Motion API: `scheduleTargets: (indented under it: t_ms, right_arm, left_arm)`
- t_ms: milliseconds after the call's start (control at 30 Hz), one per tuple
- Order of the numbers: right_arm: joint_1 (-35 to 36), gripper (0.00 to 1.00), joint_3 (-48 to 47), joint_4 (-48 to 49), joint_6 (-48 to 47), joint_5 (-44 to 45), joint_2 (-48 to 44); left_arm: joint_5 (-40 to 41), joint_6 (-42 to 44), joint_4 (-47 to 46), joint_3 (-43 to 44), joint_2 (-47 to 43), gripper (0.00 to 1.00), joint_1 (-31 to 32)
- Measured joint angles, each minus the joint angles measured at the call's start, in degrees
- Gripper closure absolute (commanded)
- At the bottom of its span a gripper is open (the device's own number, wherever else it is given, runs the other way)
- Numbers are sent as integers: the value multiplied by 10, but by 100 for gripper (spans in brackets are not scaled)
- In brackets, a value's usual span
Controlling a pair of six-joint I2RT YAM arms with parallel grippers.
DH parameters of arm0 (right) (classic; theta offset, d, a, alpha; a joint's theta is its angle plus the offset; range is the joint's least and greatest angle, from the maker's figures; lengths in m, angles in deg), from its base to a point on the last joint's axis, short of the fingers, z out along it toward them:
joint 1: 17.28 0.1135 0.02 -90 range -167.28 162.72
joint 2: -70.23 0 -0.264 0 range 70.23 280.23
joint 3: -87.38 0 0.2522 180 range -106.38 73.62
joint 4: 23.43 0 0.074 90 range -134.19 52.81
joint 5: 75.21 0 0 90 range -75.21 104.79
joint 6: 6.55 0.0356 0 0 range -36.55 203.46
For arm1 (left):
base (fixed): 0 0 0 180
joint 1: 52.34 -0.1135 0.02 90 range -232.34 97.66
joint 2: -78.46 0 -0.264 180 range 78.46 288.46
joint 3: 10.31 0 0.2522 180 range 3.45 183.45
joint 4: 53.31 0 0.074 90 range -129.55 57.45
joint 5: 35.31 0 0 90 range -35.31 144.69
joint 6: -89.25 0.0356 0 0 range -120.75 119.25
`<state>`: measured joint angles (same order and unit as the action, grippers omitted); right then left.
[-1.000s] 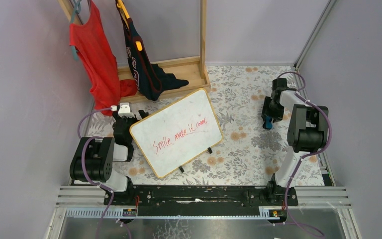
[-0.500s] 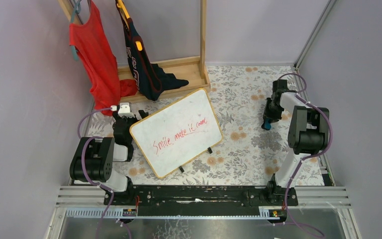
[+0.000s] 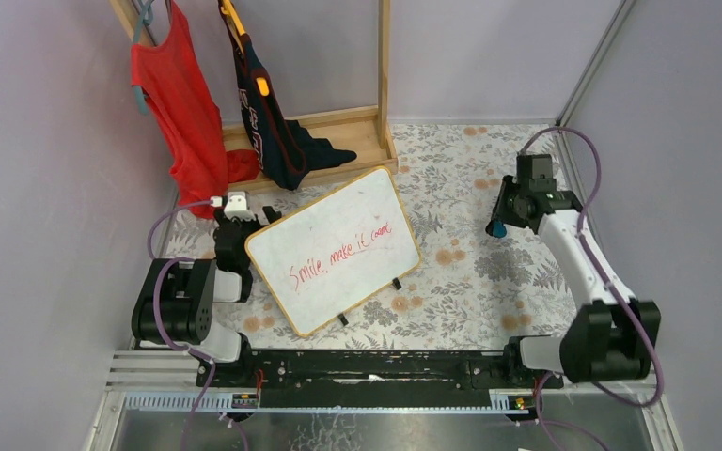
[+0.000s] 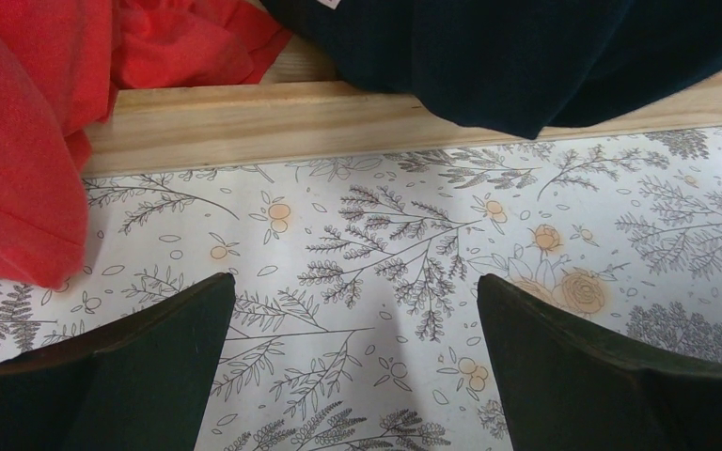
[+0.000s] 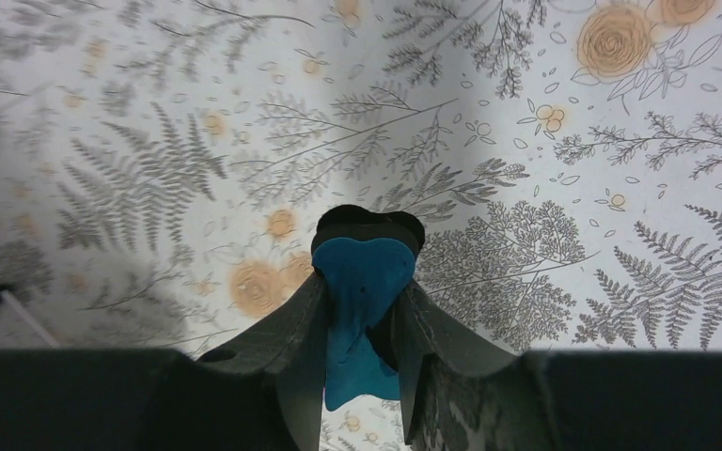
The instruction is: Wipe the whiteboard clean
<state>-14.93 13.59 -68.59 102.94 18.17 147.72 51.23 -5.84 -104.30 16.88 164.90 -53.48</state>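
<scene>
1. Red garment (image 3: 177,108): hangs at the far left, its hem bunched in the rack's base; its hanger is cut off by the top edge.
2. Left gripper (image 4: 354,282): spread wide, nothing between its 2 fingers, low over the floral table cover (image 3: 475,272) and just beside the whiteboard's left corner. Bare cover lies ahead of it up to the rack's base rail.
3. Dark garment (image 3: 265,117): hangs beside the red one, its lower end draped over the base rail.
4. Wooden rack (image 3: 383,85): stands along the back wall, its shallow base frame holding both garment hems. The upper part is out of frame.
5. Whiteboard (image 3: 334,246): stands tilted on the cover, left of centre and turned diagonally, its far corner near the rack. It carries 1 line of red writing. 2 black feet show on its near-right long edge.
6. Open cover: a wide bare strip between whiteboard and right arm.
7. Right gripper (image 3: 500,224): clenched on a blue block (image 5: 362,268) with a black tip, held above the cover and well apart from the whiteboard. The lower part of the wrist view is dark and unreadable.
</scene>
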Motion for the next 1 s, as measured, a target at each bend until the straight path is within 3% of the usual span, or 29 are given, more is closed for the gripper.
scheduleTargets:
  t_ms: [267, 500, 700, 1000]
  right_arm:
    - [7, 100, 10, -40, 7, -1, -111]
    - [7, 100, 41, -56, 7, -16, -153]
    - [7, 100, 53, -56, 7, -37, -155]
    - [8, 100, 53, -56, 7, -75, -177]
  left_arm:
    - [12, -3, 52, 29, -10, 0, -1]
    - [11, -26, 224, 150, -29, 0, -51]
    - [17, -29, 294, 201, -73, 0, -93]
    - [-92, 2, 490, 305, -171, 1, -122]
